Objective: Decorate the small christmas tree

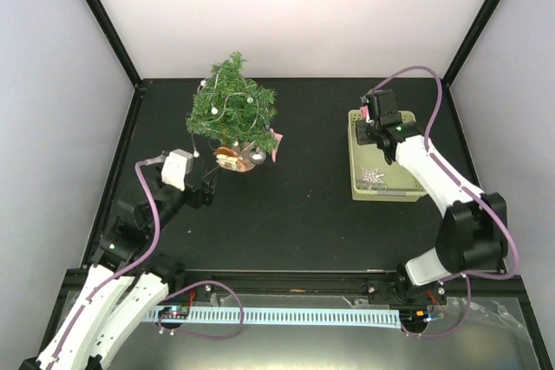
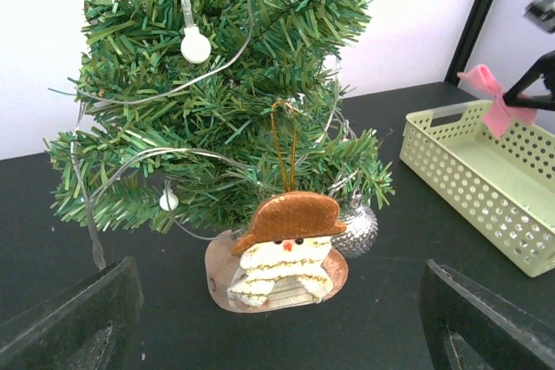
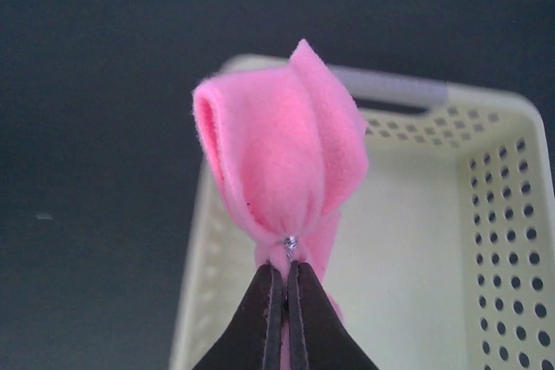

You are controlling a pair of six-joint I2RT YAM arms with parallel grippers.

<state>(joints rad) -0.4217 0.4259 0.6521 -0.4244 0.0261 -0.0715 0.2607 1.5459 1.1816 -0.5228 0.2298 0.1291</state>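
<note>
Left claw point(image 1: 206, 191), near left: jaws spread, holding nothing, just short of the tree's foot.

Right claw point(image 3: 284, 296), mid right: clenched on the knot of the pink bow point(image 3: 277, 162), above the basket point(image 3: 512, 214). It's a thin pinch, so I judge the bow could twist or slip in carry.

Tree point(image 1: 232, 110), far, left of centre: small disc base. A hard push could tip it, snag the light string point(image 2: 195, 44) or unhook the snowman point(image 2: 286, 253).

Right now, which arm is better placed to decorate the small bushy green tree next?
Right, probably: right gripper holds a pink felt bow above the pale green basket; left gripper, facing the tree, is open and empty.
</note>
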